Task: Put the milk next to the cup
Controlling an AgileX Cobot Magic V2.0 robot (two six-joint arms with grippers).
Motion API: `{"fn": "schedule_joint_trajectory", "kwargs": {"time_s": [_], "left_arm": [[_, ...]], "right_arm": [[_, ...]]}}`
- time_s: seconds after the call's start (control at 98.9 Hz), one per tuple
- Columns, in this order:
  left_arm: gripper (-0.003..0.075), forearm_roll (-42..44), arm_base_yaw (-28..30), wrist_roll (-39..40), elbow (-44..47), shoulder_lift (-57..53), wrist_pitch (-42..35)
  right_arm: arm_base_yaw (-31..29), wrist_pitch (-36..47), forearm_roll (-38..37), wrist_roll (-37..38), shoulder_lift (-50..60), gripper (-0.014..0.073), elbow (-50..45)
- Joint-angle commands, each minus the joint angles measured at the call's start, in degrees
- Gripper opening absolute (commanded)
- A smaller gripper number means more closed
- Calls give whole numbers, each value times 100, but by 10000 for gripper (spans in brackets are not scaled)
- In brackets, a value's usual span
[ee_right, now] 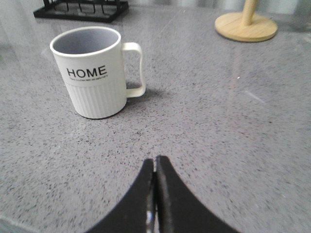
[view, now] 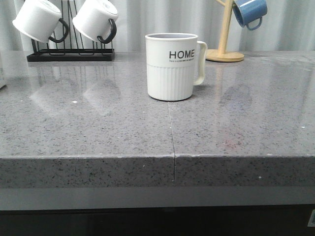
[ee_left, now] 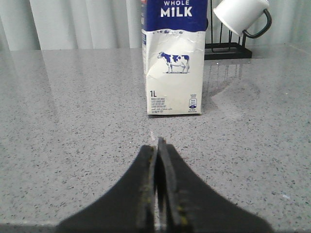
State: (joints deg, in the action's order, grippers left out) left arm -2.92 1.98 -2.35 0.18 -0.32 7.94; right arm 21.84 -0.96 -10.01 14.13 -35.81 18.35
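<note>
Nothing's begun: the milk (ee_left: 174,58) stands untouched ahead of the closed, empty left pincer (ee_left: 159,145); the cup (ee_right: 97,73) sits ahead of the closed right pincer (ee_right: 155,162).

In front of me I see the cup (view: 172,66) standing upright on the grey stone counter (view: 98,132), near the middle, its handle turned to the right and the word "HOME" facing me. Behind it on the left, two white mugs (view: 38,19) with black handles hang tilted on a black rack (view: 71,54). On the right at the back, a blue mug (view: 250,12) hangs on a wooden stand (view: 225,51). A thin seam runs through the counter below the cup.
</note>
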Motion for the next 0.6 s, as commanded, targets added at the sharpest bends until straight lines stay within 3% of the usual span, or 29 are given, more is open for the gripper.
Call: {"fn": "schedule_joint_trajectory", "kwargs": {"time_s": [0.0,0.303,0.586], "left_arm": [[-21,-9,-4,31,227,-138,-460],[-21,-58,-4,31,81,-138,-1098],[-21,-38,-4,31,-1472,801,-38]], "right_arm": [[-5,-166,-7,36,719,-60,1],[-5,-1876,-7,36,2371,-60,-57],[-5,-1988,-7,36,2447,-60,-57]]}}
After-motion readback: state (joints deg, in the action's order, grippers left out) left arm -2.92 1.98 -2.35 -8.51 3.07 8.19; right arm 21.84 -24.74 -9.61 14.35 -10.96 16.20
